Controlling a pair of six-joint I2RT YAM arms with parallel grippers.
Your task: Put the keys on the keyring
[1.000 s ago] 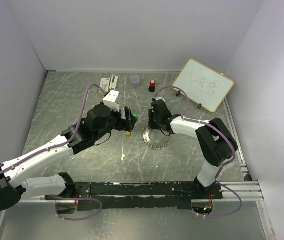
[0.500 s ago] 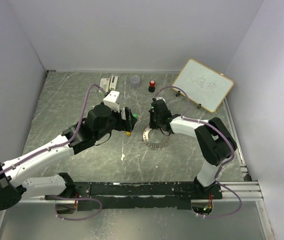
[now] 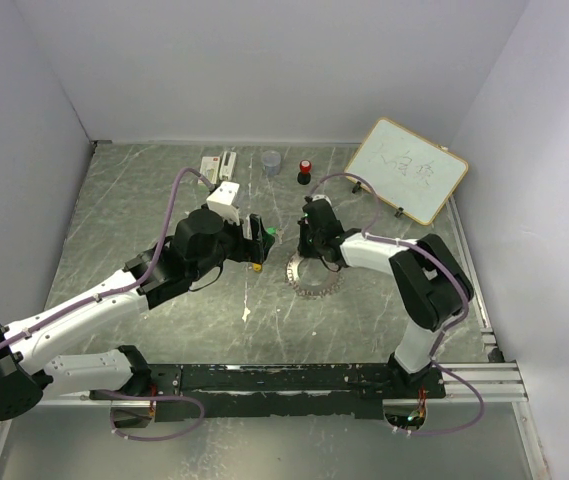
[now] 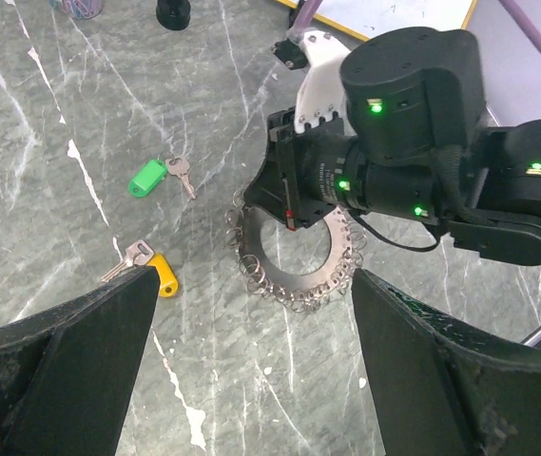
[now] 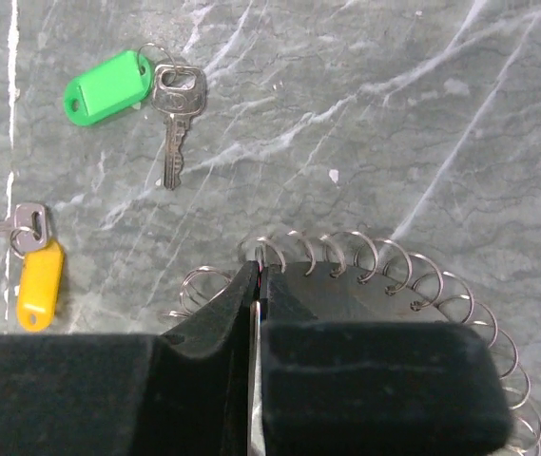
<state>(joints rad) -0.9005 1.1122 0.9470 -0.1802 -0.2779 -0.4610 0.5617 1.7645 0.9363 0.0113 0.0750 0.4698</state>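
You are clamping the right gripper (image 5: 256, 313) on the keyring (image 5: 384, 261) while the left gripper (image 4: 251, 285), fingers wide apart, is hovering over the keys (image 4: 146, 177), needing next a fine pinch.

Right wrist view: near arc of the keyring (image 5: 398, 271) hidden under the closed right gripper (image 5: 258, 285); whether a loop is pinched, can't tell. Left wrist view: black knob (image 4: 175, 11) cut off at top edge. Top view: whiteboard (image 3: 406, 170) writing too small to read.
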